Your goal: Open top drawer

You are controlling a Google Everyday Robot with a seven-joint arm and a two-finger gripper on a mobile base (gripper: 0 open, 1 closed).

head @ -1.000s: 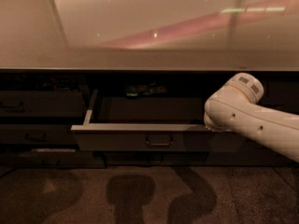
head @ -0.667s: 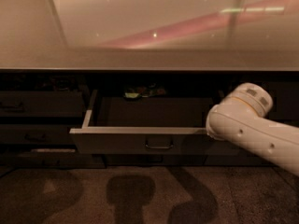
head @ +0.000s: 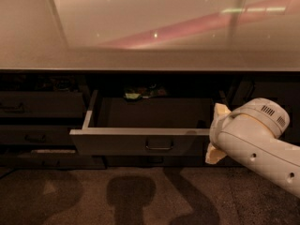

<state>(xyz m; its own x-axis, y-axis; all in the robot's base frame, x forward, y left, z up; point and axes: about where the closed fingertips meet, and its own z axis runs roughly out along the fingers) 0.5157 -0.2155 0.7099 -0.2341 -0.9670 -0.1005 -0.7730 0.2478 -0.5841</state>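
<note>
**Top drawer pulled out, opening step near its end**

Top drawer [head: 131, 144] juts out beneath the counter [head: 140, 62], just left of the gripper [head: 216, 137], which sits at the drawer's right front corner. The loop handle [head: 159, 146] lies further left. The gripper is wide open. The pull looks about finished, so the next move calls for a clean retreat.

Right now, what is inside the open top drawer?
Inside the top drawer, small greenish items lie at the back; the rest is too dark to judge. The gripper, at its right end, covers that corner.
</note>
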